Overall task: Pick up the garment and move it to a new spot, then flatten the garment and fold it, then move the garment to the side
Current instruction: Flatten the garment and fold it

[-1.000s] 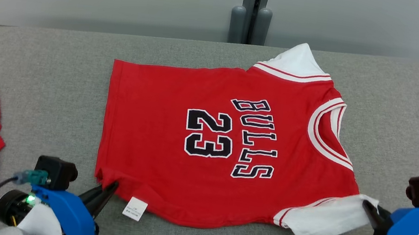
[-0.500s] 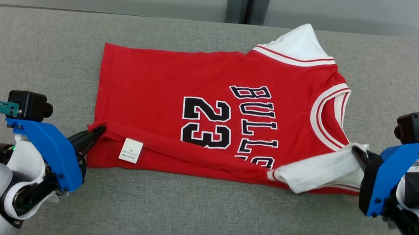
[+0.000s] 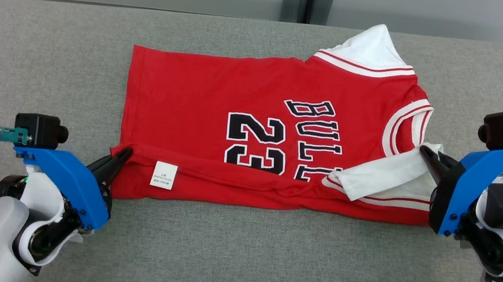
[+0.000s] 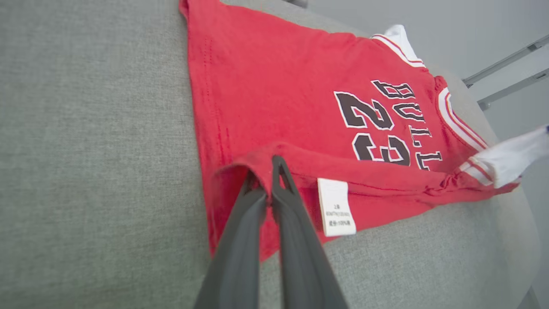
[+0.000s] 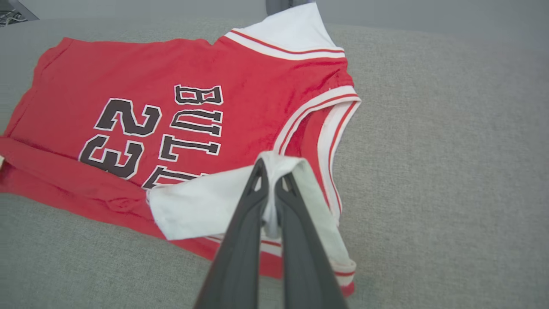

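Jersey (image 3: 210,86) near edge folded further over, red, label (image 3: 163,175) exposed

The head camera looks down from above; both wrist cameras sit low and close, sharing the garment (image 3: 217,106).

Bright, even, diffuse overhead light, no glare. Only thin soft shadows under the near fold of the jersey (image 3: 219,87) on the grey tabletop (image 3: 264,261). Head view sharp. Wrist views wide-angle, so the tabletop edges bow. The left end effector (image 4: 264,169) goes soft close to the lens; far background blurred, colours slightly washed.
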